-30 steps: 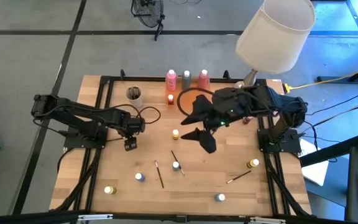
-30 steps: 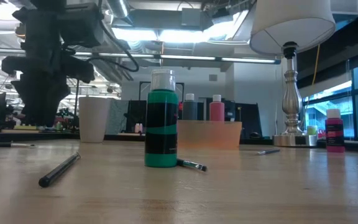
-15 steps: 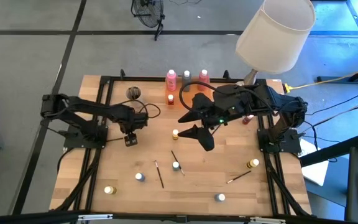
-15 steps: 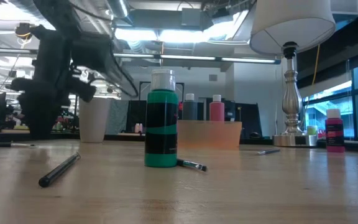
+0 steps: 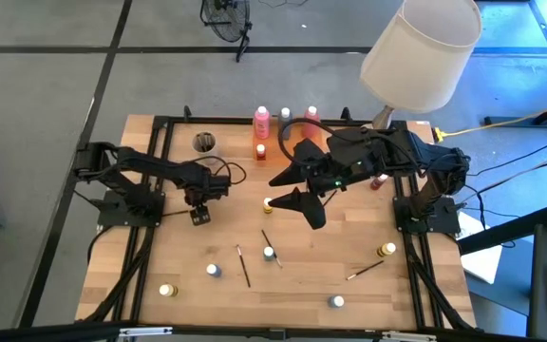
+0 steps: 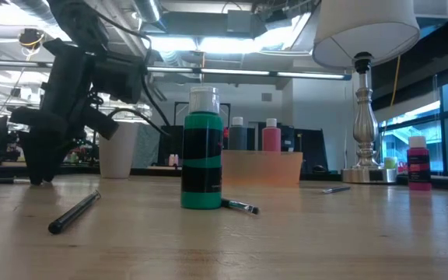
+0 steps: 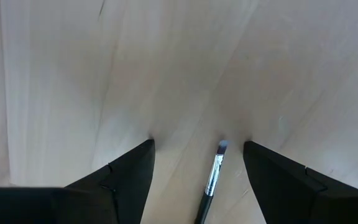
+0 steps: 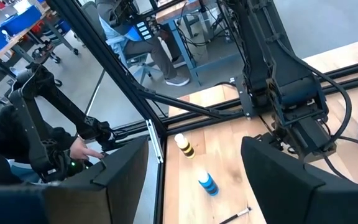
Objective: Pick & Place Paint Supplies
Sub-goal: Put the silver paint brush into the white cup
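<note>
While the right gripper hangs open and empty mid-table, the left gripper, fingers spread astride a thin brush, should shift toward its handle before closing.

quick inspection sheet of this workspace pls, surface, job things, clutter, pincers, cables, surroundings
surface: pale wooden table inside a black frame
job's things: three tall bottles at the far edge; small pots and thin brushes scattered on the near half
clutter: beige cup by the far left corner; lamp at the far right
grippers: left pincer open, tips down at the table with a brush between them; right pincer open, raised mid-table, empty
cables: black loops on the left arm; yellow cord off the right side
surroundings: grey floor, a fan, a person beyond the table
</note>
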